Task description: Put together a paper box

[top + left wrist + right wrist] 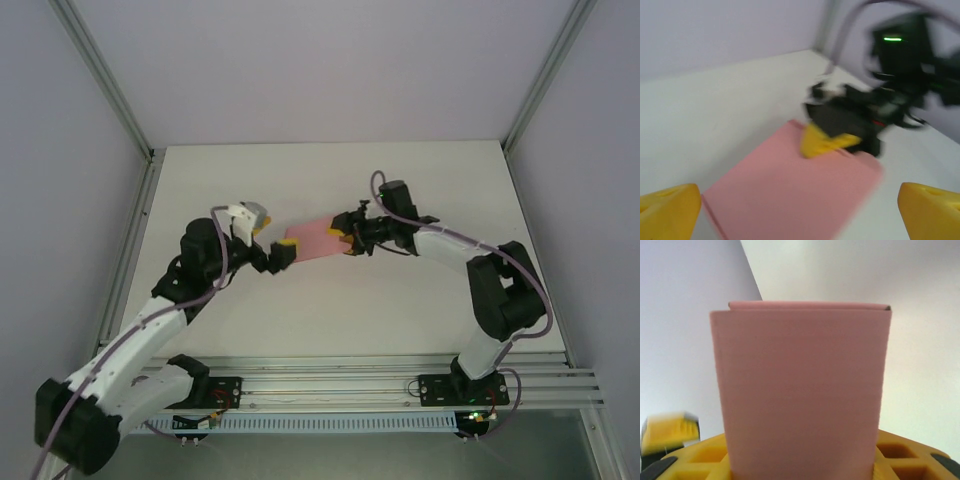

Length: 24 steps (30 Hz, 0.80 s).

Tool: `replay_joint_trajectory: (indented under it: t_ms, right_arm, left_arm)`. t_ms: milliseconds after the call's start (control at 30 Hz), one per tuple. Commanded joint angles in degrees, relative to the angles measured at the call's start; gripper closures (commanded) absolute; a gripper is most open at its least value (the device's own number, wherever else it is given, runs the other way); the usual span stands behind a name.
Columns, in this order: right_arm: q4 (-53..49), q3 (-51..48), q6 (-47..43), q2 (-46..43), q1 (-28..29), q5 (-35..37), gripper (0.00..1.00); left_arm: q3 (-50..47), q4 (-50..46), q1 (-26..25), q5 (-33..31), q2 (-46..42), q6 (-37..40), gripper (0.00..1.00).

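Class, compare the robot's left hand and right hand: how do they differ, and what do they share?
The right hand is shut on the paper box, while the left hand is open, its fingers spread wide of the card. The right hand sits at the box's right end, the left hand at its left end. Both have yellow fingers.

Salmon-pink paper box [316,240], opened into shape; apparently raised, roughly level.
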Motion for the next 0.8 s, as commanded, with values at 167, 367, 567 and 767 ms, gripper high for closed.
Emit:
replay_joint_trajectory:
  t_ms: [167, 367, 567, 767]
  right_arm:
    - [-16.05, -0.52, 14.06, -5.72, -2.84, -8.64, 0.64]
    - [-12.57, -3.63, 21.56, -6.94, -3.17, -11.32, 0.71]
    - [-3.03, -7.1, 30.03, -8.32, -3.61, -12.11, 0.71]
    - [0.65, -8.29, 34.84, -10.09, -3.7, -11.38, 0.71]
  left_arm:
    - [11.33, -25.25, -9.81, -6.41, 5.38, 32.14, 0.0]
    - [18.99, -35.09, -15.78, -10.08, 13.98, 40.4, 0.0]
    - [18.99, -31.24, -17.23, -14.76, 15.82, 41.94, 0.01]
    - [21.46, -33.75, -18.01, -16.2, 19.74, 44.08, 0.06]
